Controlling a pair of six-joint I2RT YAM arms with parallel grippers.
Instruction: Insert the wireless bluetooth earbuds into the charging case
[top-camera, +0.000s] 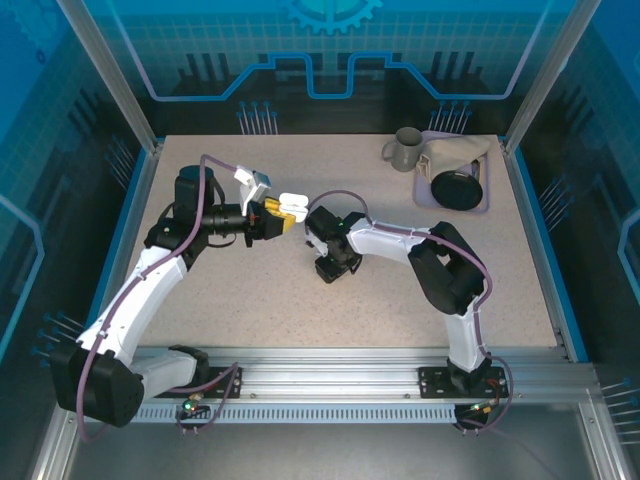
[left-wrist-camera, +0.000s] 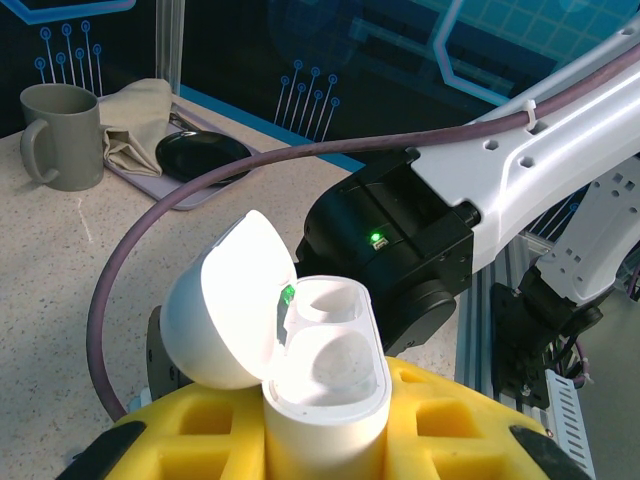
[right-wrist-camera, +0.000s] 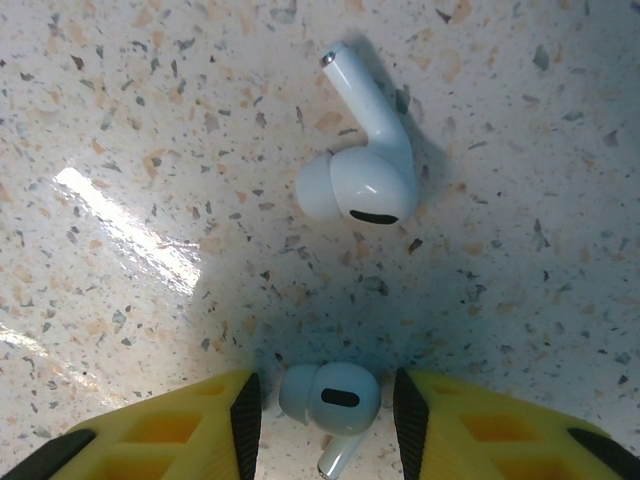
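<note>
My left gripper is held above the table, shut on the white charging case. The case stands upright between the yellow fingers, its lid swung open, and both wells look empty. My right gripper points down at the table just right of it. Two white wireless bluetooth earbuds lie on the speckled tabletop. One earbud sits between the black pads of the right gripper, with a small gap on each side. The other earbud lies farther out, clear of the fingers.
A lavender tray at the back right holds a beige cloth and a black disc. A grey mug stands beside it. The right arm's wrist hangs close to the right of the case.
</note>
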